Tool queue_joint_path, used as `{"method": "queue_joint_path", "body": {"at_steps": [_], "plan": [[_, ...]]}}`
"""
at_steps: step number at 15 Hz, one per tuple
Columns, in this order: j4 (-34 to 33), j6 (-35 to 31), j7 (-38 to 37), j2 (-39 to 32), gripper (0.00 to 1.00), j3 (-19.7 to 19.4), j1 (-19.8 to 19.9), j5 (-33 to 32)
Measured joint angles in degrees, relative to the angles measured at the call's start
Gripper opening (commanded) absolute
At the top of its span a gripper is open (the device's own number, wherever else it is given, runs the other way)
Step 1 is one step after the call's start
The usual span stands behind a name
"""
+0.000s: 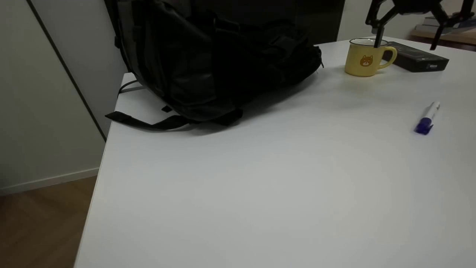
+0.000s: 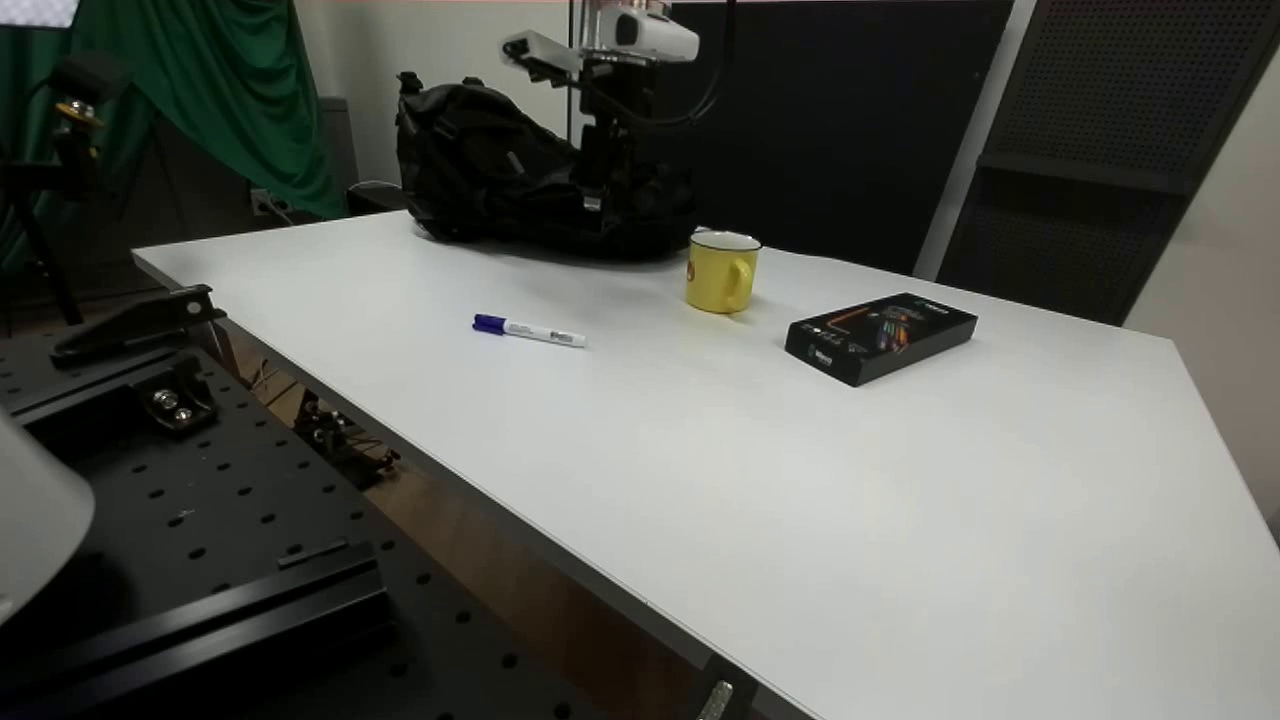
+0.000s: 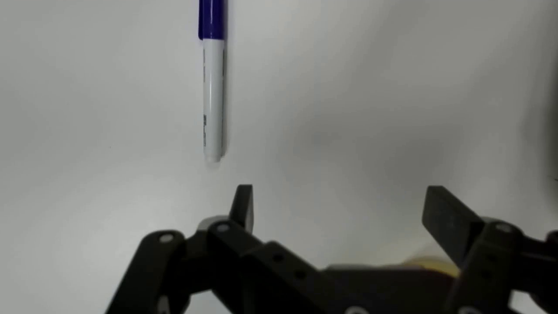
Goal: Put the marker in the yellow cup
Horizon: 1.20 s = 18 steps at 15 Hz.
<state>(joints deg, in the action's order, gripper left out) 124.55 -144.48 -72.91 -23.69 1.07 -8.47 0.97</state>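
The marker, with a white barrel and blue-purple cap, lies flat on the white table in both exterior views [image 1: 431,112] [image 2: 540,333]. It also shows at the upper left of the wrist view [image 3: 213,96]. The yellow cup stands upright, with a bear face and a side handle [image 1: 357,61] [image 2: 716,278]. Only a yellow sliver of the cup [image 3: 436,264] shows at the bottom of the wrist view, mostly hidden behind the gripper. My gripper [image 3: 338,188] is open and empty above the table, with the marker ahead of its left finger. Its spread fingers [image 1: 405,46] also show in an exterior view.
A black backpack [image 1: 223,70] [image 2: 500,190] lies along the table's far side, with a strap on the table. A flat black box [image 1: 420,57] [image 2: 880,337] lies near the cup. A black perforated bench [image 2: 250,560] stands beside the table edge.
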Motion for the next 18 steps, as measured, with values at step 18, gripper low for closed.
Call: {"method": "queue_joint_path", "body": {"at_steps": [18], "plan": [[16.4, -15.9, -1.2, 2.9, 1.0, -3.7, -4.5, 1.6]]}}
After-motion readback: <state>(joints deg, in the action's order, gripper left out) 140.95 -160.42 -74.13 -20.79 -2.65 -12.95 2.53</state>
